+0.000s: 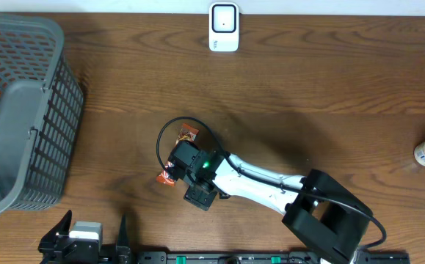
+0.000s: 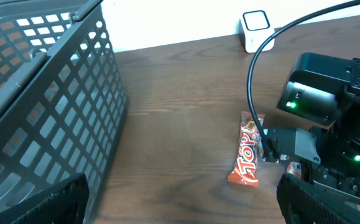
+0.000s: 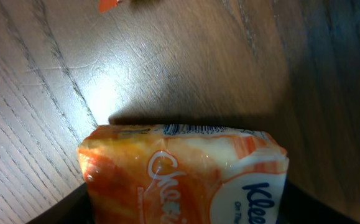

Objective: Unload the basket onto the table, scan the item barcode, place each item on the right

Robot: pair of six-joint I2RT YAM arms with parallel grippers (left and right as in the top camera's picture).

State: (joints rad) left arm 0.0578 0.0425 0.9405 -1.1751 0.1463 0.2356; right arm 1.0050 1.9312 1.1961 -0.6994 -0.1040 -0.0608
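Mid-table, orange packet is lying on the wood, barcode showing along one long edge. Right gripper is straddling it, fingers flanking; clamped or not, cannot tell. Orange candy bar is lying just beside. Left gripper is hanging spread wide near grey basket.

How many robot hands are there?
2. The left gripper is at the bottom edge of the overhead view, near the basket, and it is open. The right gripper is in the middle, down over the orange packet. None seems hidden.
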